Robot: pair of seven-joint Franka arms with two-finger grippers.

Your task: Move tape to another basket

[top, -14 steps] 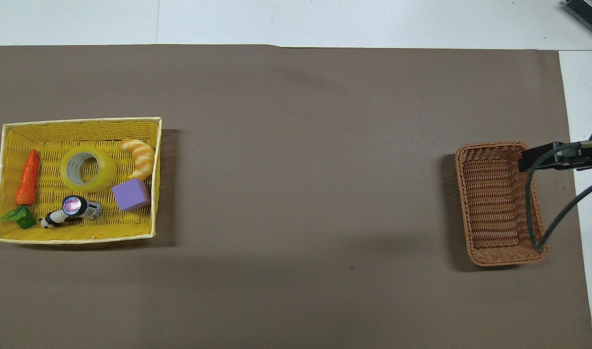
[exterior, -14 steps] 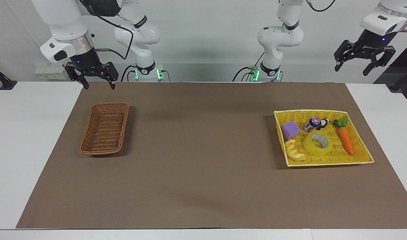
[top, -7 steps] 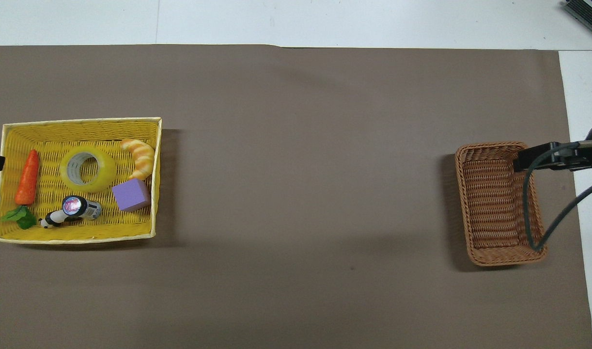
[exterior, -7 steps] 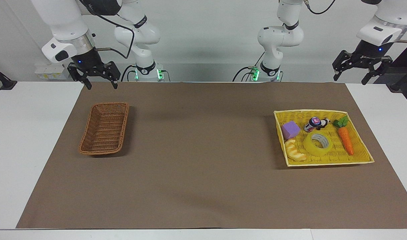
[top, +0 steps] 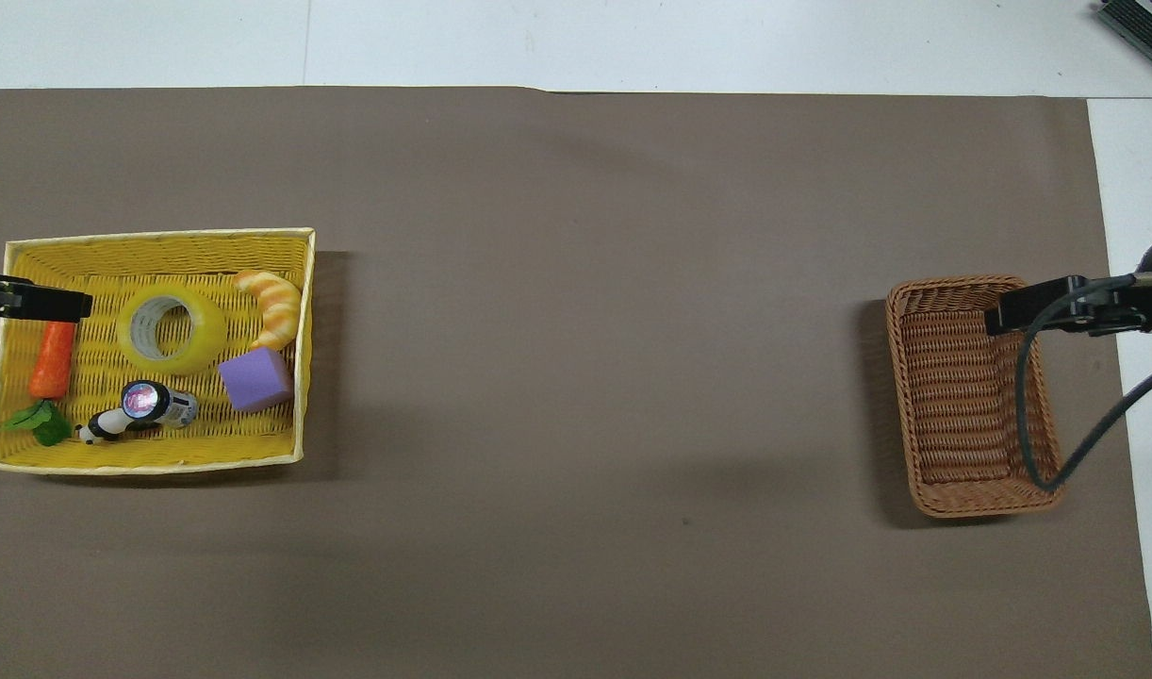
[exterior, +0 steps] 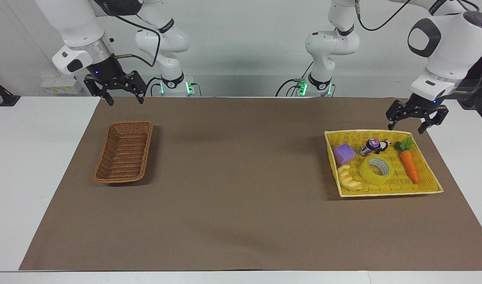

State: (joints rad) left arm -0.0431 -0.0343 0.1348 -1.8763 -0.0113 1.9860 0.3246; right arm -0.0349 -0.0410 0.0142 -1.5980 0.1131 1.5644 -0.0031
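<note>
A wide roll of translucent yellow tape point(exterior: 375, 170) lies flat, its pale core facing up, in the middle of a bright yellow woven tray point(exterior: 430, 188) at the left arm's end of the surface point(exterior: 241, 221). Packed round it in the tray are an orange toy carrot point(exterior: 409, 164) with green leaves, a purple block point(exterior: 344, 153), a small croissant-shaped toy point(exterior: 349, 178) and a little can point(exterior: 369, 146) lying on its side. The croissant sits just beside the tape, the carrot close by.

Above the tray's carrot-side edge hangs the left gripper point(exterior: 410, 125), raised in the air, jaws spread wide and holding nothing. In the overhead view its dark tip point(top: 31, 299) shows over the carrot end of the tray, not over the tape.

Well apart, at the right arm's end of the brown mat, stands the narrow brown wicker basket point(exterior: 124, 152), with nothing in it. The right gripper point(exterior: 121, 98) waits in the air near the basket, jaws also spread and empty.

The tape has not been touched yet. The risk, as I judge it, lies in the crowding: coming down off-centre, a finger could catch the carrot or shove the croissant, or press on the tray's rim and tip it. The roll is wide and smooth, so a grip across the outside might slip; one finger through the core looks safer.
</note>
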